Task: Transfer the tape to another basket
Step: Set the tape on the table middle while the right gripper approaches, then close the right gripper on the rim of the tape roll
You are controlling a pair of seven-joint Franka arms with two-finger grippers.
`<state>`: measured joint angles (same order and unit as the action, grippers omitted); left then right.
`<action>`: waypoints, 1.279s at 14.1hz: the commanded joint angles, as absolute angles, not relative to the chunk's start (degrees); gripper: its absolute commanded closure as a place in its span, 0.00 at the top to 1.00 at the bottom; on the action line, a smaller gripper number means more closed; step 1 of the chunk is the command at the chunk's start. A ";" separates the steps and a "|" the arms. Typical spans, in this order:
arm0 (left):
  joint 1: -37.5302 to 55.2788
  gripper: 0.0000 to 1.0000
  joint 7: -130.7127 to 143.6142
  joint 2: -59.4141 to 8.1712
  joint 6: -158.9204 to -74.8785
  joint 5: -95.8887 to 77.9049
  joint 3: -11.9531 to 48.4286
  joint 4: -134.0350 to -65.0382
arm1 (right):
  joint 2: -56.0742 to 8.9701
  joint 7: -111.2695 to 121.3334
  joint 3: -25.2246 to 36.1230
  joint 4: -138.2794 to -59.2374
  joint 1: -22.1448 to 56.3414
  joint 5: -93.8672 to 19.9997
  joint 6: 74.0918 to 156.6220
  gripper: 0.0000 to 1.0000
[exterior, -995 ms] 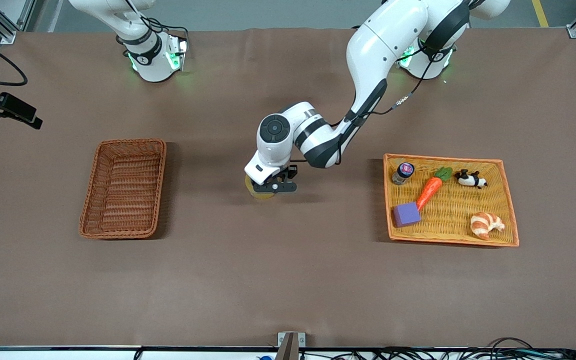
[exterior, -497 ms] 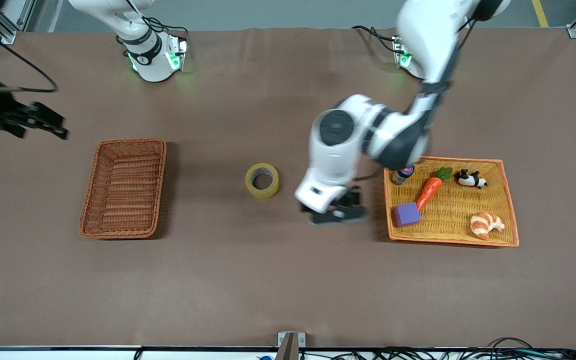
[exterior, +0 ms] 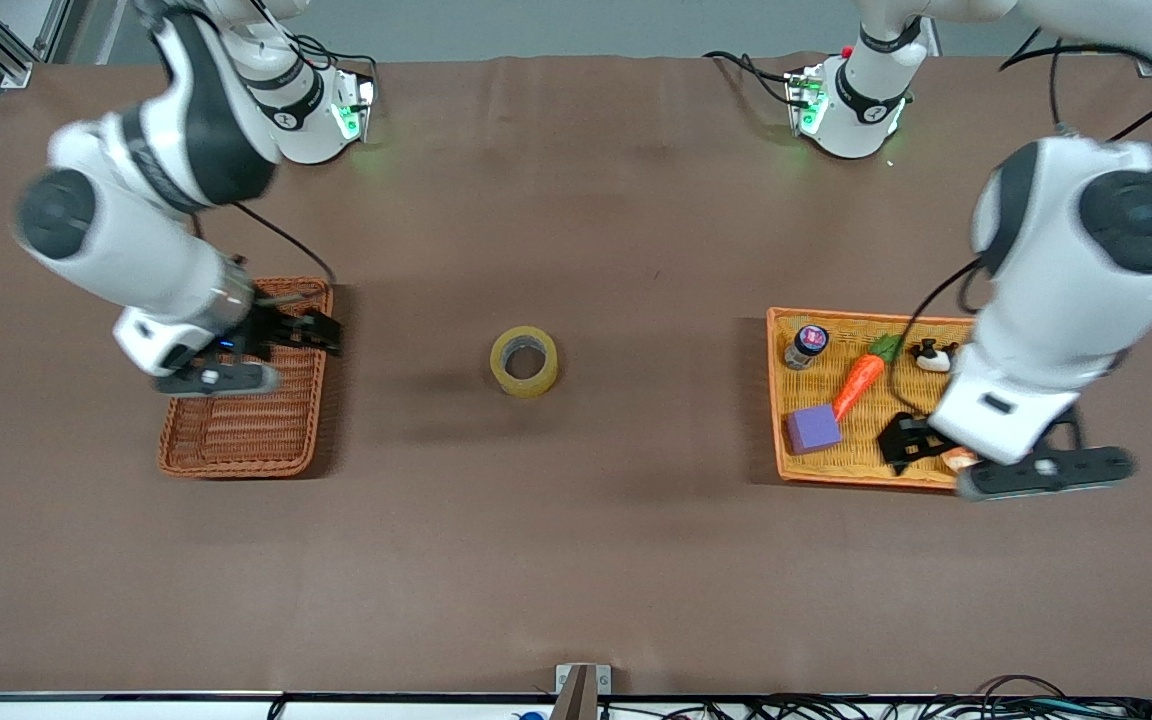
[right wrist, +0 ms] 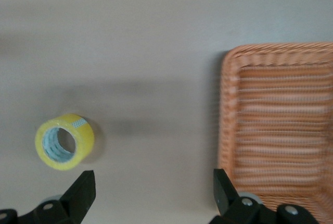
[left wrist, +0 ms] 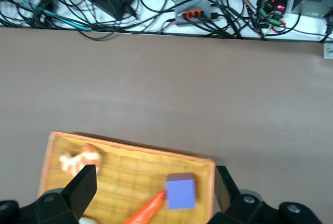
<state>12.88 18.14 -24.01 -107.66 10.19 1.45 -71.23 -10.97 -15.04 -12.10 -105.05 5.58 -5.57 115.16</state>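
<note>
The yellowish translucent tape roll point(exterior: 524, 361) lies flat mid-table, hole upward, between the wide-open, empty left gripper point(exterior: 921, 440) over the orange tray point(exterior: 1021, 440) and the nearer wide-open right gripper point(exterior: 321, 335) over the reddish-brown wicker basket point(exterior: 181, 440).

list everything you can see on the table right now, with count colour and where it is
tape: 1, translucent yellow roll, flat on the bare table between the two baskets
basket: 1, reddish-brown wicker, toward the right arm's end, nothing seen in it
tray: 1, orange-yellow woven, toward the left arm's end
jar: 1, dark lid, in the tray
toy carrot: 1, orange with green top, in the tray
purple block: 1, in the tray, beside the carrot's tip
panda toy: 1, black and white, in the tray, partly hidden
croissant: 1, tan, in the tray
right gripper: 1, black, open, over the basket
left gripper: 1, black, open, over the tray
</note>
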 commanded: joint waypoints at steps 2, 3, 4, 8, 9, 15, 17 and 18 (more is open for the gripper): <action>10.20 1.00 7.94 -17.95 -102.41 8.89 2.11 -73.39 | -16.51 -20.30 -17.31 -105.56 5.88 -6.06 121.63 1.00; 9.15 1.00 5.30 -17.06 -99.96 7.83 2.11 -73.65 | -18.44 -22.30 -18.01 -105.56 6.50 -5.80 124.42 1.00; 8.62 1.00 3.10 -15.75 -98.02 6.43 1.76 -73.83 | -20.20 -25.54 -18.71 -105.56 7.29 -4.06 127.24 1.00; 9.14 1.00 -6.40 -8.28 -95.63 2.65 -4.13 -80.58 | -28.20 -45.92 -25.74 -105.21 8.09 14.98 133.33 1.00; 9.23 1.00 -6.59 -6.52 -95.28 2.38 -4.83 -82.77 | -29.52 -48.92 -26.88 -105.12 8.09 17.73 133.42 1.00; 9.32 1.00 -5.45 1.66 -94.66 -0.17 -5.01 -92.63 | -35.15 -51.24 -27.95 -105.38 9.84 20.30 137.37 1.00; 9.31 1.00 -5.36 2.37 -94.14 -0.62 -4.75 -93.34 | -35.24 -51.33 -28.04 -105.64 10.19 21.97 137.29 1.00; 9.23 1.00 -5.36 2.37 -94.04 -0.62 -4.57 -93.34 | -35.24 -51.33 -27.95 -105.73 10.72 22.32 137.29 1.00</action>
<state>9.06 -5.62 0.45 -94.20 0.24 -4.75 -91.38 -35.33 -49.35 -27.38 -105.65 10.28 20.12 137.13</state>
